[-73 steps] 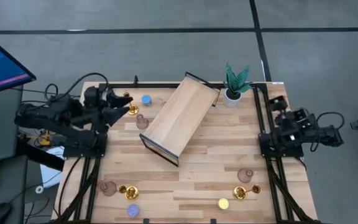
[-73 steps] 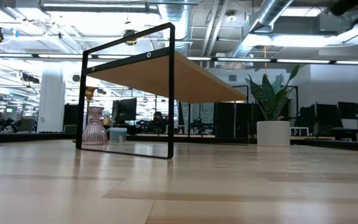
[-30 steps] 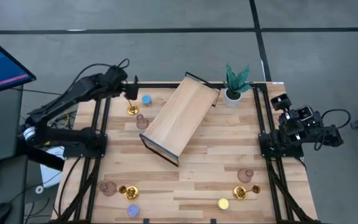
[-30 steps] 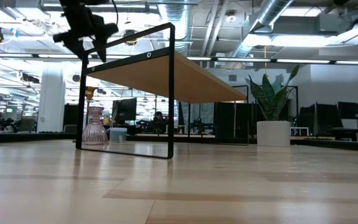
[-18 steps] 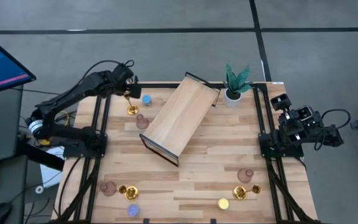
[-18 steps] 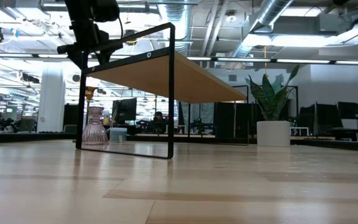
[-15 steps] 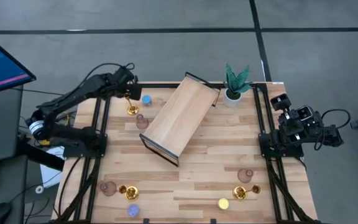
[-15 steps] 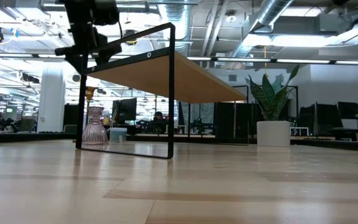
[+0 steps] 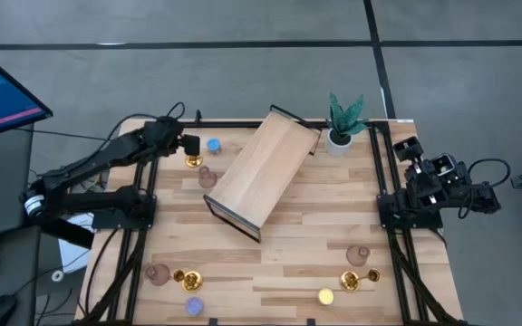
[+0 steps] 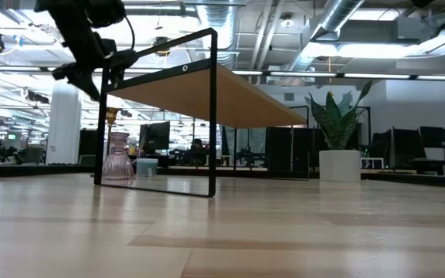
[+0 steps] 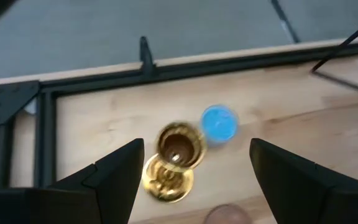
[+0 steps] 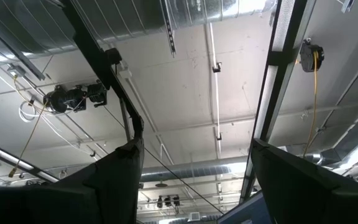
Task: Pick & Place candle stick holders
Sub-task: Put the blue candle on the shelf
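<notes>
A shiny gold stemmed candle stick holder [image 9: 194, 160] stands on its round base at the far left of the table, with a small round blue one [image 9: 214, 144] and a dusty-pink bulbous one [image 9: 207, 177] beside it. My left gripper [image 9: 188, 144] is open and hovers above the gold holder; in the left wrist view [image 11: 197, 149] the gold holder [image 11: 176, 155] lies between the spread fingers, untouched. The low view shows the gripper [image 10: 91, 71] well above the table. My right gripper [image 9: 407, 148] waits open at the right edge, pointing up [image 12: 197, 146].
A wooden shelf with a black frame [image 9: 263, 170] stands slantwise at the middle far side, a white-potted plant [image 9: 341, 125] at the far right. Near the front edge stand pink [image 9: 159, 273], gold [image 9: 188, 277] and violet [image 9: 193, 307] holders at left, and pink [image 9: 358, 256], gold [image 9: 352, 281] and yellow [image 9: 325, 296] ones at right.
My left gripper has come down and toward the far edge, over the gold holder at the far left, tipping as the arm lowered. The holders have stayed where they were.
</notes>
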Action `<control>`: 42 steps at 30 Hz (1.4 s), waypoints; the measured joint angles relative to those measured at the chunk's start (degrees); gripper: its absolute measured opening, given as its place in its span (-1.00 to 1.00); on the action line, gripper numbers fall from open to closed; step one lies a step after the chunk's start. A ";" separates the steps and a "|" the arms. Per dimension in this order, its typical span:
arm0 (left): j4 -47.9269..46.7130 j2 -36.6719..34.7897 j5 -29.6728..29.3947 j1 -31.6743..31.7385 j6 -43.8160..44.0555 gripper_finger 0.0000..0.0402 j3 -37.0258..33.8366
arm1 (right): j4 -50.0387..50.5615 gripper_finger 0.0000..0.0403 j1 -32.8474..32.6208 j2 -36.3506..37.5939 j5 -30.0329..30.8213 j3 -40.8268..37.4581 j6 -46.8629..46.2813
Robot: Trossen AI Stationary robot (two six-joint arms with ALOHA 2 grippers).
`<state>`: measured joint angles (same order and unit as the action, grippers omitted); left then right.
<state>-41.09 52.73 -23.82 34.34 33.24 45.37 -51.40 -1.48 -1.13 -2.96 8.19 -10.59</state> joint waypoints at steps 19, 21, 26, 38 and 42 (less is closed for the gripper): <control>10.99 -2.26 1.09 -1.48 0.21 0.46 -11.42 | 0.00 0.42 0.00 0.00 0.02 0.00 -1.49; 10.70 -3.08 4.20 -1.49 0.16 0.46 -11.42 | 0.00 0.42 0.00 0.00 0.02 0.00 -1.49; 9.27 -5.56 12.12 -1.50 0.78 0.46 -11.42 | 0.12 0.42 0.00 0.00 0.06 0.00 -1.44; 4.49 -7.02 28.26 -7.15 6.57 0.46 -11.39 | 0.13 0.42 0.00 0.00 1.90 0.00 -1.05; 4.66 -7.00 22.46 -12.32 4.14 0.46 -10.46 | 0.11 0.42 0.02 0.00 1.97 0.00 -1.03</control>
<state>-36.42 45.74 -1.36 22.02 37.38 34.91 -51.29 -1.46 -1.13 -0.99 8.19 -11.62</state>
